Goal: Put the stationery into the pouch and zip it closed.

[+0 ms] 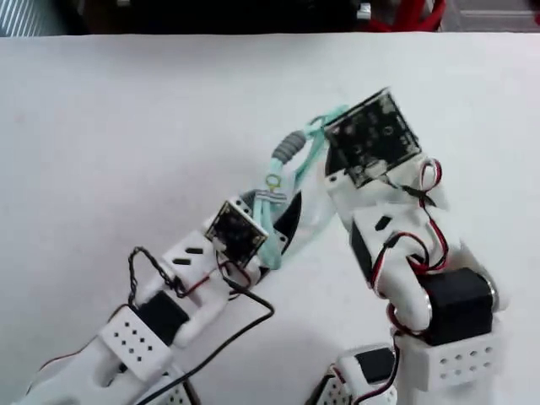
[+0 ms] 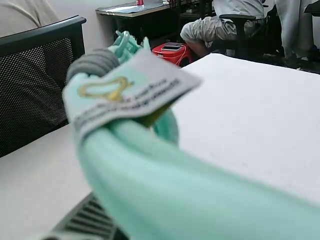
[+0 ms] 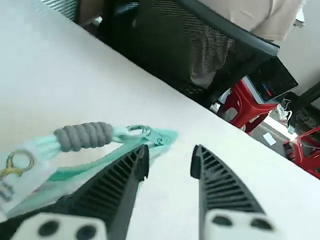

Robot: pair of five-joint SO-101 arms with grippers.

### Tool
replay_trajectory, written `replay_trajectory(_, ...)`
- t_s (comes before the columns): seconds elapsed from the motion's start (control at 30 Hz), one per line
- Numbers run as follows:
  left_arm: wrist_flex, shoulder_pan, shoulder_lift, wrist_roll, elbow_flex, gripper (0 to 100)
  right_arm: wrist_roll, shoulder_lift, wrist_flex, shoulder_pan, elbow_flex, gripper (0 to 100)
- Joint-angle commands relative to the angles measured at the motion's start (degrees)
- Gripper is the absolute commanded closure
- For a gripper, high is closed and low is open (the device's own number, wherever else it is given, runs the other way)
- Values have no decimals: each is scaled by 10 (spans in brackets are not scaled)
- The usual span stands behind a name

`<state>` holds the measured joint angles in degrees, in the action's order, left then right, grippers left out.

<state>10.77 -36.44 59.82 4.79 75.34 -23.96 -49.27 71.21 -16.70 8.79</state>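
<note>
Left wrist view has the pouch (image 2: pixel 165 195) right up against the lens: a soft mint fabric edge draped over the ribbed lower part of the left gripper (image 1: pixel 272 221), and whether that gripper has closed on it I cannot tell. Just beyond sits a pale label (image 2: pixel 125 95) carrying a small gold ring (image 2: pixel 100 90), then a grey cord loop (image 2: pixel 92 62) at the pouch's far corner, with the white desk (image 2: pixel 260 115) behind. From the other arm, the right gripper (image 3: pixel 169 159) stands partly open and holds nothing, its two black ribbed jaws a clear gap apart. The tip of one jaw lies just beside the metal zip pull (image 3: pixel 136 131) and its mint end tab. From above, the pouch lies on the desk between the two arms, one side clear film, with the grey loop pointing toward the right arm. I cannot tell whether the stationery is inside. The pouch looks light and limp, so I judge it will sag, fold and slide on the smooth desk rather than resist a pull, and the clear film is likely slippery. The firmer places to take hold are the stitched mint edge along the zip and the grey loop. The pull itself is small and thin, needing a narrow, well-centred pinch while the other end is held taut
</note>
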Motion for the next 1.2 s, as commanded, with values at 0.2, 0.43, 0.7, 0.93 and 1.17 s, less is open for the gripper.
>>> replay_trajectory(0.2, 25, 5, -16, 2, 4, 975, 195, 48, -43, 8, -35, 825)
replay_trajectory(0.43, 25, 5, -16, 3, 4, 975, 269, 172, 20, -17, -148, 824)
replay_trajectory(0.7, 25, 5, -16, 3, 4, 975, 365, 282, 153, -62, -345, 778)
replay_trajectory(0.93, 25, 5, -16, 3, 6, 975, 422, 361, 264, -4, -397, 779)
replay_trajectory(1.17, 25, 5, -18, 3, 5, 975, 414, 386, 264, -6, -403, 787)
